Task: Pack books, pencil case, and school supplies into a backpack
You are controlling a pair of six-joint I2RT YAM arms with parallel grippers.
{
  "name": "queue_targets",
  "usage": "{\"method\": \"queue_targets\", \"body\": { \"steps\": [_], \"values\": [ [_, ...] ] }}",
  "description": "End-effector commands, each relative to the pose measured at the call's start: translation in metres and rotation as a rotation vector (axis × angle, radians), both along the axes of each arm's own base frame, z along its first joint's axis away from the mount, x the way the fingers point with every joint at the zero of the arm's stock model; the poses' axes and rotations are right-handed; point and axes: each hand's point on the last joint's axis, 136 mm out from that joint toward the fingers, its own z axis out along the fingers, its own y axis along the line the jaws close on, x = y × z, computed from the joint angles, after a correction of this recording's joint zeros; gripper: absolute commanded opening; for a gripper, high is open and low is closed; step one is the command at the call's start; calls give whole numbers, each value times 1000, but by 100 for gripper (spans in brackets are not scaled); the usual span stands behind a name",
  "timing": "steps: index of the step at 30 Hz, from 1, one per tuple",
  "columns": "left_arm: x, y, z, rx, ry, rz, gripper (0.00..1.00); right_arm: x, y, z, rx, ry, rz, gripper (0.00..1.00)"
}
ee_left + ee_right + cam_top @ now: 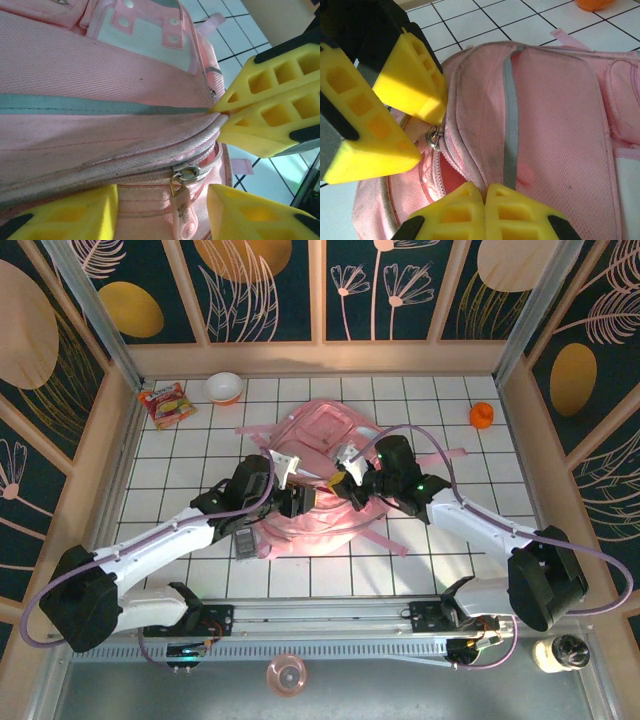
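Observation:
The pink backpack (pixel 325 455) lies flat mid-table. My right gripper (pixel 485 194) is shut on the fabric edge of its main opening, beside the grey stripe, and holds that edge up. A zip runs along the opening, and red lining shows in the gap. My left gripper (pixel 162 215) is open, its yellow fingers (pixel 75 215) on either side of the pink zip pull (pixel 182 212) without touching it. From above, both grippers (pixel 303 502) (pixel 345 483) meet over the backpack's middle. A dark grey calculator-like device (pixel 245 543) lies by the left arm. The books and pencil case are out of view.
A red-and-yellow snack packet (pixel 165 403) and a white bowl (pixel 223 387) sit at the back left. A small orange thing (pixel 482 415) sits at the back right. Wooden walls ring the tiled table. Pink straps (pixel 385 538) trail off the backpack's near side.

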Motion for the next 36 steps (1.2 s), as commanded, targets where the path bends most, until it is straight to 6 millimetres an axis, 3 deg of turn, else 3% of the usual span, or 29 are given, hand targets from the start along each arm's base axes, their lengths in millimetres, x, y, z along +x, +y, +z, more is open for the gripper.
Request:
{"method": "queue_targets", "body": {
  "steps": [1,13,17,25,27,29,31,32,36],
  "values": [
    [0,-2,-3,32,4,-4,42,9,16,45,111,-87,10,0],
    [6,15,-10,121,-33,49,0,11,12,44,94,-80,-10,0],
    [10,27,-14,181,-71,82,0,15,1,42,82,-86,-24,0],
    [20,66,-33,290,-118,163,0,20,-44,37,37,-112,-69,0],
    [20,63,-29,250,-123,136,0,21,-50,31,6,-112,-84,0],
    [14,47,-18,176,-142,52,0,19,-48,32,2,-110,-80,1],
    [5,29,-3,90,-162,-41,0,15,-39,35,1,-131,-71,34],
    [3,24,2,61,-166,-64,0,13,-32,36,-10,-156,-64,42],
    [-1,14,9,41,-176,-130,0,6,-4,37,-48,-236,-40,55]
  ]
}}
